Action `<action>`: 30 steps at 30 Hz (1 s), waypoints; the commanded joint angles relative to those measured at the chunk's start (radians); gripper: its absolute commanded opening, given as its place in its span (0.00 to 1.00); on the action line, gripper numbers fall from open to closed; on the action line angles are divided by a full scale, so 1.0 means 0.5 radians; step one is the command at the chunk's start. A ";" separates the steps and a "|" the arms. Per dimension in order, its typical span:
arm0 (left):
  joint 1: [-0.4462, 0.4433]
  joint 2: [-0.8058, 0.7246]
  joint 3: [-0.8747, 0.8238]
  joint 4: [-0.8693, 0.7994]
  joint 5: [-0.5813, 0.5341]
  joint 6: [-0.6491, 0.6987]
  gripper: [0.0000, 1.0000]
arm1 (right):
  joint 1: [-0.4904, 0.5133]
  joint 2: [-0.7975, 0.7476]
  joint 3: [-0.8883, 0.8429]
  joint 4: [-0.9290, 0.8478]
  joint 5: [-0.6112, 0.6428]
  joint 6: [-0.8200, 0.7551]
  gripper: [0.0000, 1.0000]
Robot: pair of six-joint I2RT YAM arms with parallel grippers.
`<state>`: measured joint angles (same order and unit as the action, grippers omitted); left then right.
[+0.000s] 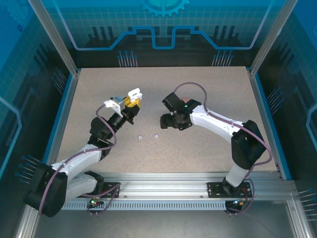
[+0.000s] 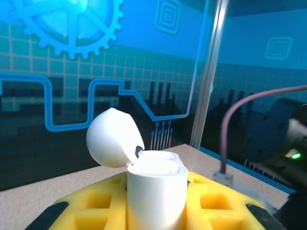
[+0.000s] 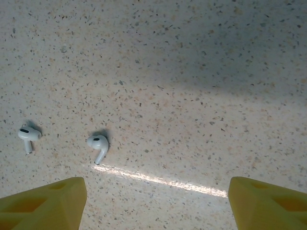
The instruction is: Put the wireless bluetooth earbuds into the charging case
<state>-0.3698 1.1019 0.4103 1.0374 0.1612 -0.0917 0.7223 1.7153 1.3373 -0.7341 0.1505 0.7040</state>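
Note:
My left gripper (image 1: 130, 103) is raised above the table, and its yellow pads (image 2: 91, 203) are shut on a white charging case (image 2: 156, 191). The case stands upright with its round lid (image 2: 112, 139) flipped open to the left; from above the case (image 1: 134, 93) shows at the gripper's tip. Two white earbuds lie on the speckled table, one (image 3: 27, 135) at the left and the other (image 3: 98, 144) closer to the middle; in the top view the same pair (image 1: 140, 137) (image 1: 156, 136) lies between the arms. My right gripper (image 3: 156, 206) hangs open over bare table to their right, nothing between its yellow fingertips (image 3: 48, 203).
The speckled table (image 1: 208, 89) is walled by blue glass panels and metal posts (image 2: 208, 76). The right arm's purple cable (image 2: 240, 115) curves through the left wrist view. The arm bases sit on a rail (image 1: 163, 188) at the near edge.

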 commanded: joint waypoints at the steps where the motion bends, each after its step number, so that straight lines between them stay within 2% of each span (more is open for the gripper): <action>1: -0.025 0.005 -0.025 0.268 0.011 0.082 0.00 | 0.023 0.042 0.074 -0.099 0.058 0.021 0.79; 8: -0.023 0.335 -0.049 0.714 0.017 -0.050 0.00 | -0.009 0.009 0.056 -0.104 0.053 0.015 0.79; 13: -0.024 0.414 -0.039 0.723 0.086 -0.036 0.00 | -0.009 0.041 0.064 -0.112 -0.001 0.060 0.79; 23: 0.027 0.278 -0.060 0.707 -0.061 -0.116 0.00 | 0.061 0.250 0.128 -0.097 -0.035 0.184 0.76; 30: 0.027 0.239 -0.057 0.602 -0.022 -0.169 0.00 | 0.059 0.322 0.166 -0.047 -0.099 0.160 0.74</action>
<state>-0.3626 1.2423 0.3901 1.3293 0.1524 -0.1417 0.7399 1.8488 1.3819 -0.7616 0.1276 0.7712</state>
